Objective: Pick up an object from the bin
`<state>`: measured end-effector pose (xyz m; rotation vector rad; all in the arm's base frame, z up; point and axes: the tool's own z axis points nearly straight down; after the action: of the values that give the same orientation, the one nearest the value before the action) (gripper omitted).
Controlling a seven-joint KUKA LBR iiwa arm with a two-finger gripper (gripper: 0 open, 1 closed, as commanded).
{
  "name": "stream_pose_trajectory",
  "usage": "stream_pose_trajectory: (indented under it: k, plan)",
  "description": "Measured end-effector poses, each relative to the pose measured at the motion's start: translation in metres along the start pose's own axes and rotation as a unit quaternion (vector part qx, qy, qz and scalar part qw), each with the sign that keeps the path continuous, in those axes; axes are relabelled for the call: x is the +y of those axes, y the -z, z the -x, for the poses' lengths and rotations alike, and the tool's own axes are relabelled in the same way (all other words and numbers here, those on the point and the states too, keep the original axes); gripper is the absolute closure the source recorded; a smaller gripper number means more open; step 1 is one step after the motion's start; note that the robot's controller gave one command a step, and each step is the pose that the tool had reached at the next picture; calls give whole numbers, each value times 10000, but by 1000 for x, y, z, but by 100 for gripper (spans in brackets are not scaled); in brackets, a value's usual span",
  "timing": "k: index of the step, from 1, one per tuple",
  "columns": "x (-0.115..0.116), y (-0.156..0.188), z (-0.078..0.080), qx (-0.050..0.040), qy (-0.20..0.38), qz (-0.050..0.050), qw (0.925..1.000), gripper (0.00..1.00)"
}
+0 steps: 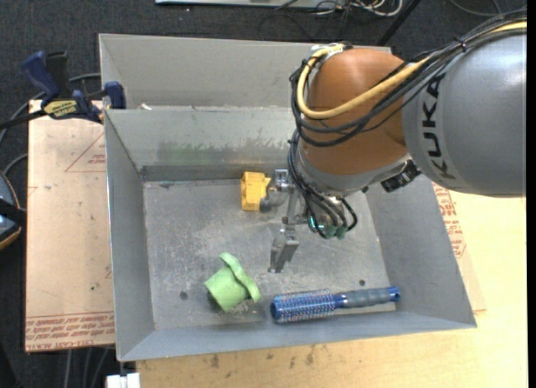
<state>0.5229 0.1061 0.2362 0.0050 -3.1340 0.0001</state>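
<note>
Well, from where I stand the arm [481, 114] comes in from the right, its orange cover [356, 114] wrapped in yellow and black cables and hanging over the back half of the grey metal bin [126, 210]. Below the cover the gripper [280, 261] points down toward the middle of the bin floor, its tip over bare, scuffed metal. Whether the claw is spread or pressed together I cannot tell from this angle. Three loose things lie around it, none of them touching it. A small yellow block [253, 191] sits near the back wall, just to the left of the gripper's upper body. A pale green cup-like thing [228, 287] lies tipped on its side toward the front left, a little way below and left of the tip. A blue hairbrush [331, 303] lies flat along the front wall, bristle head to the left and handle pointing right, its head just beside the green thing. The gripper's tip stands between the block behind it and the brush in front.
</note>
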Motion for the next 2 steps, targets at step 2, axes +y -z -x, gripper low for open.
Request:
stream_pose_trajectory:
  k: [2]
  plan:
    - [50, -159, -33, -186, 2195, -8, 9754, 0]
